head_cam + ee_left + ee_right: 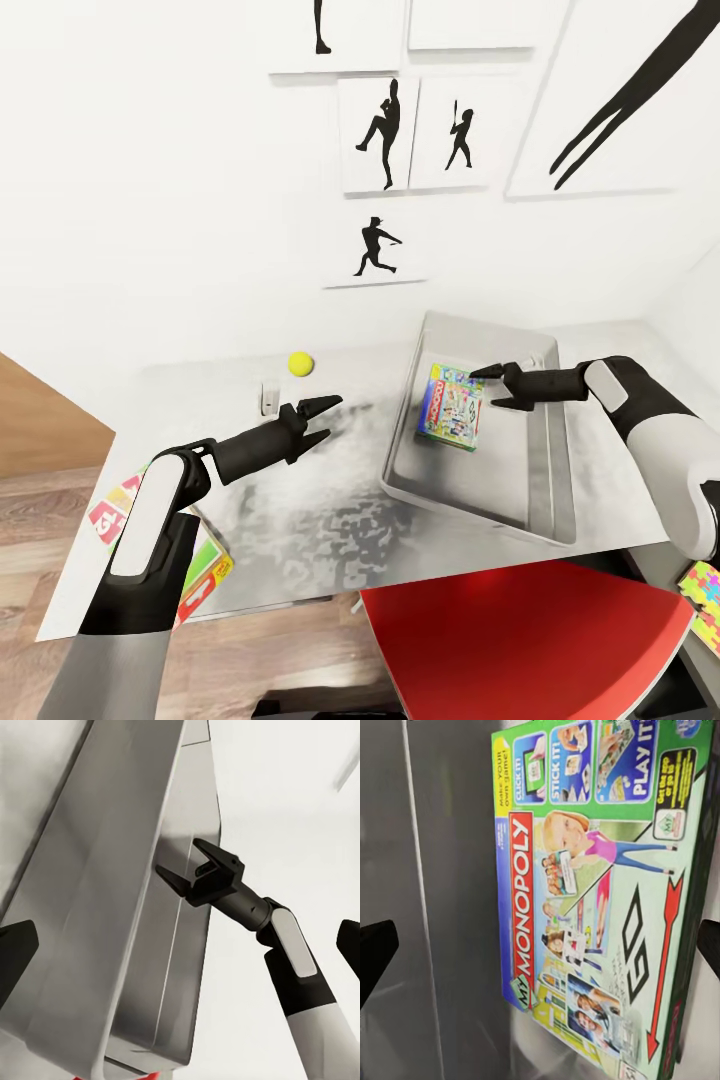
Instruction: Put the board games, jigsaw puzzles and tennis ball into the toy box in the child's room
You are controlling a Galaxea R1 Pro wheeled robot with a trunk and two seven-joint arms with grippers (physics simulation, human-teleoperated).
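Board game flat inside toy box, ball outside.

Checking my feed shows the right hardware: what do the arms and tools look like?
Both arms have white shells over black joints and black forearms. The left tool and right tool are matte black, each with two tapered, pointed fingers. No cables or markings show.
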